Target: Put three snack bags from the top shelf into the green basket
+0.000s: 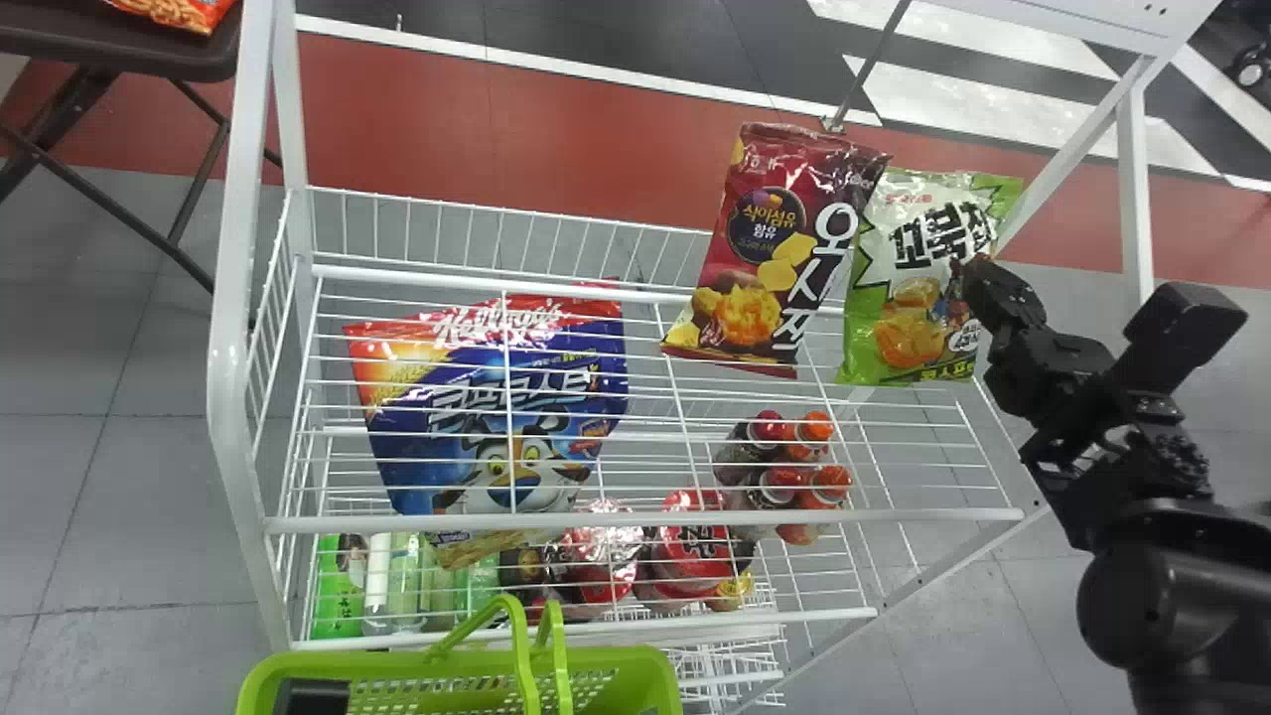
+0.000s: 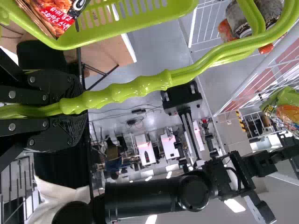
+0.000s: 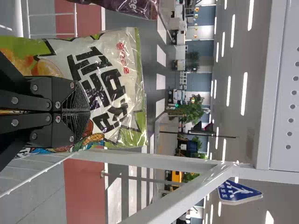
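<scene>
My right gripper is at the right part of the green and white snack bag, on the top shelf's right side. In the right wrist view the fingers of the right gripper are together, shut in front of the green and white snack bag. Left of it stands a dark red snack bag. The green basket is low in the head view. My left gripper is shut on the handle of the green basket; a red snack bag shows at its rim.
White shelf posts rise on the left and right around the wire rack. A blue cereal bag is on the left, bottles lower right of it. A dark table stands at the upper left.
</scene>
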`<state>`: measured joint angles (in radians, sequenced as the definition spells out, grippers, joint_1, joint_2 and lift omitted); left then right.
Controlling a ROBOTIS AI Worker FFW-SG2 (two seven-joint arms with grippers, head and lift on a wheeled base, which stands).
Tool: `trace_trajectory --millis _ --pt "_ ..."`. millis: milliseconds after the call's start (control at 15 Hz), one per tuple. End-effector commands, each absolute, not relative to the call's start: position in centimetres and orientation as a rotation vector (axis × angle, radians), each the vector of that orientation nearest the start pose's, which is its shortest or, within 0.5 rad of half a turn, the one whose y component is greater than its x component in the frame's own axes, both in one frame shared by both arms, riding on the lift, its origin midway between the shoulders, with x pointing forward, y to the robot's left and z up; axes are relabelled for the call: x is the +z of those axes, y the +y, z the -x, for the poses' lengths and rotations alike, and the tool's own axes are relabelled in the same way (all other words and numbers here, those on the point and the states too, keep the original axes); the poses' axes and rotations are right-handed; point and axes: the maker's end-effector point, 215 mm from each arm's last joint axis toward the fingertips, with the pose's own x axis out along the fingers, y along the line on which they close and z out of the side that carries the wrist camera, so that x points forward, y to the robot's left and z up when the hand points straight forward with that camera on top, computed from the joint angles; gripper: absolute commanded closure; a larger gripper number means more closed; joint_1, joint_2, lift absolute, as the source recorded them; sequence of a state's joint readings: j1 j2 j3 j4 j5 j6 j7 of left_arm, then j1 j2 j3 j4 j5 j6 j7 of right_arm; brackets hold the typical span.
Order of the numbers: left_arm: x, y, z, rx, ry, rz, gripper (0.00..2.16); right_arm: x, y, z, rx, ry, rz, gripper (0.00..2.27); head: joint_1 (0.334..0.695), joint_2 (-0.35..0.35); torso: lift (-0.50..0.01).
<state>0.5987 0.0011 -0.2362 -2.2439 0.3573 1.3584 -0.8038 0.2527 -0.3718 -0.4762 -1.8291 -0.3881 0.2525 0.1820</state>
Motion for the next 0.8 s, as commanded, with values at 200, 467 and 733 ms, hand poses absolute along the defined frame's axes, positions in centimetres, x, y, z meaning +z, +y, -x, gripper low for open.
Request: trace_trajectory --millis 200,467,733 --pt "-41.6 -8.8 -13.1 -1.183 1.137 0.801 2.14 -27.9 -51.3 -49.8 -0.157 0.07 0.053 0.0 0.695 -0.35 -0.05" --pt "-41.6 -8.7 -13.0 -1.184 1.138 0.796 2.14 -28.1 -51.5 -49.7 -0.161 0.076 0.053 0.05 0.695 -0.35 -0.05" --pt "-41.5 -8.8 -12.7 -1.188 1.144 0.794 2.14 -29.4 -51.9 -49.7 -0.155 0.116 0.051 0.04 0.695 -0.35 -0.05"
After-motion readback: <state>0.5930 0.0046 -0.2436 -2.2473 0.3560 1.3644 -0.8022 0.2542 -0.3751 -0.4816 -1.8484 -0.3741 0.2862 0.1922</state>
